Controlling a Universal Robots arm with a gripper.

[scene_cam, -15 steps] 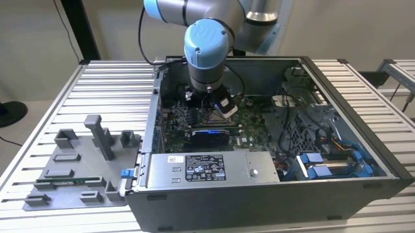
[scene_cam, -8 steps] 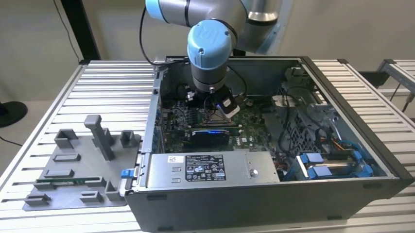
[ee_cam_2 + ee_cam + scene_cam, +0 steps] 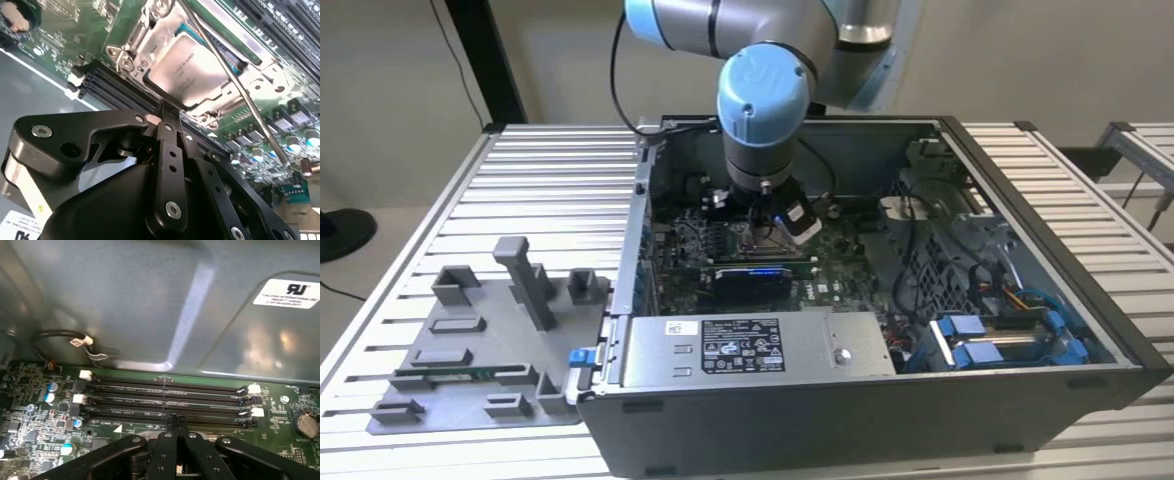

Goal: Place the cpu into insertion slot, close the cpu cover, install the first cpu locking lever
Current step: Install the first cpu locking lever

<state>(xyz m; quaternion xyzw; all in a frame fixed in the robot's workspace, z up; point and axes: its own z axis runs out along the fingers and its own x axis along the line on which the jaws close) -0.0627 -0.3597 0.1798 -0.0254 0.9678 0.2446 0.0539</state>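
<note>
we see the pincer (image 3: 167, 111) pressed together at the cover (image 3: 165, 50) edge, near the centre of the second wrist view; the cpu (image 3: 187, 70) sits beneath it. a slip could scrape the lever (image 3: 235, 85).

The cpu (image 3: 187, 70), a flat square chip with a dull silvery top, lies seated in the insertion slot (image 3: 226, 102) in the second wrist view. The slot is a square socket with a silvery metal rim, set into green circuit board. The cpu cover (image 3: 162, 35), a thin silvery metal frame, lies closed flat around the chip's raised top. A thin metal locking lever (image 3: 235, 82) runs slantwise across one side of the cover.
</note>
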